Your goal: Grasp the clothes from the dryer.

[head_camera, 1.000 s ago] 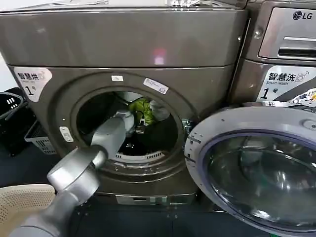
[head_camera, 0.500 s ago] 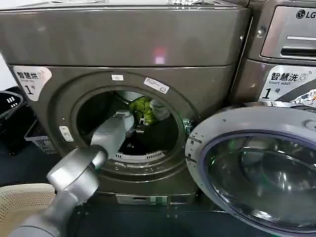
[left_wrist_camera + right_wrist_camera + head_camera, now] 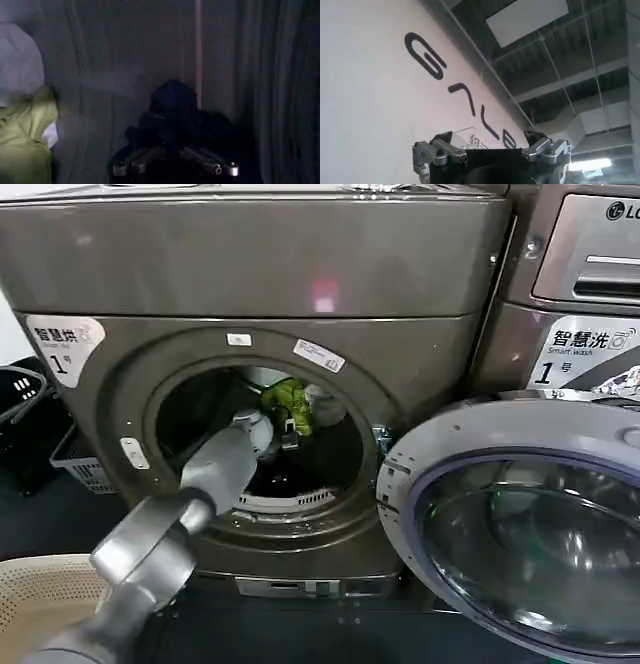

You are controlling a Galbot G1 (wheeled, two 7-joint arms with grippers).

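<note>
The dryer (image 3: 250, 274) stands with its round drum opening uncovered. Inside, a yellow-green piece of the clothes (image 3: 286, 402) lies against a white-grey piece (image 3: 325, 406) at the back of the drum. My left arm reaches into the drum, and its gripper (image 3: 289, 434) sits just below the yellow-green piece. In the left wrist view the left gripper (image 3: 172, 168) is shut, with the yellow-green fabric (image 3: 25, 137) and the white-grey fabric (image 3: 20, 65) off to one side, outside the fingers. My right gripper (image 3: 490, 150) is open and empty, pointing up at a wall and ceiling.
The dryer's round glass door (image 3: 515, 529) hangs open at the lower right. The LG machine (image 3: 590, 264) stands to the right. A cream basket (image 3: 45, 594) sits at the lower left, with dark baskets (image 3: 80, 464) beside the dryer.
The left arm has drawn back slightly, its gripper rising a little. The yellow-green and white-grey pieces have not moved.
</note>
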